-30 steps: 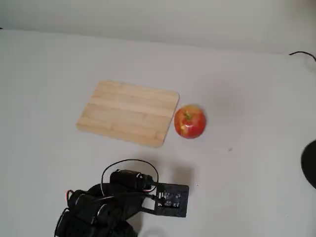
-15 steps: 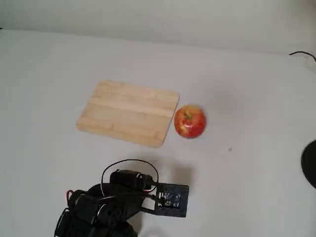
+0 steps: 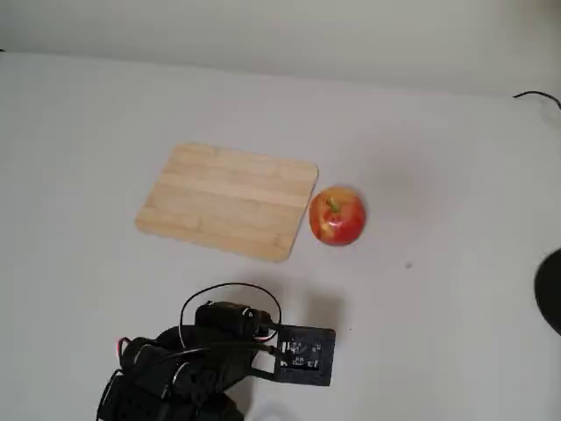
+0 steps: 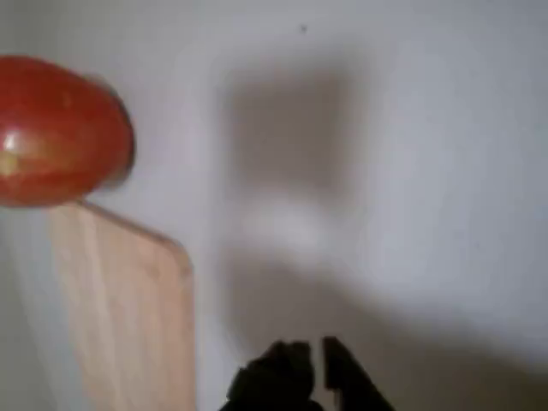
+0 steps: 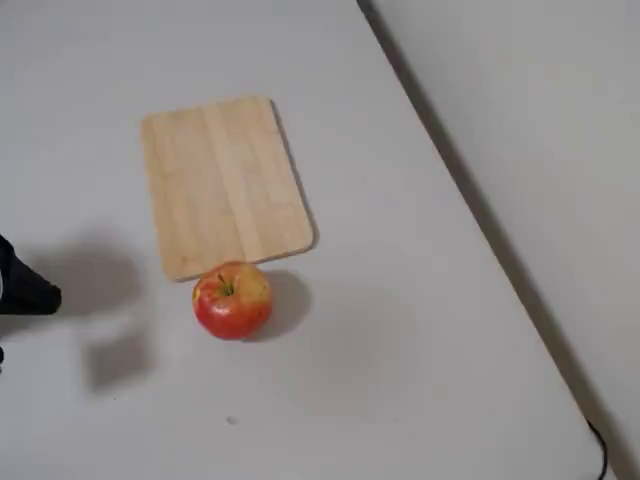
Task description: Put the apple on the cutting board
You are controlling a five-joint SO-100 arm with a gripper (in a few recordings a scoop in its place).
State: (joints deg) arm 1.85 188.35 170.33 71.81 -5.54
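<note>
Apple [image 3: 337, 216] is sitting on the white table [image 3: 456, 175], right up against the short edge of the cutting board [image 3: 230, 200]. In both fixed views it looks like it's touching or just barely beside that edge, stem up and a bit tilted. So nothing's been picked up yet, and the board is bare.

Arm [image 3: 202, 360] is folded low at the near edge of the table, well apart from the fruit. In the wrist view the gripper [image 4: 312, 360] pokes in at the bottom with its dark fingertips close together, only a thin slit between them, holding nothing. That view is pretty blurry though.

What I'd worry about: those jaws are way too narrow for a round apple, so if they don't spread wide before coming down they'll just bonk it and send it rolling across the smooth table. Also, since it's hugging the board edge, a finger coming in on that side could catch the wood and shove the board instead. And a pinch off-centre on a glossy round thing probably squirts it out.
</note>
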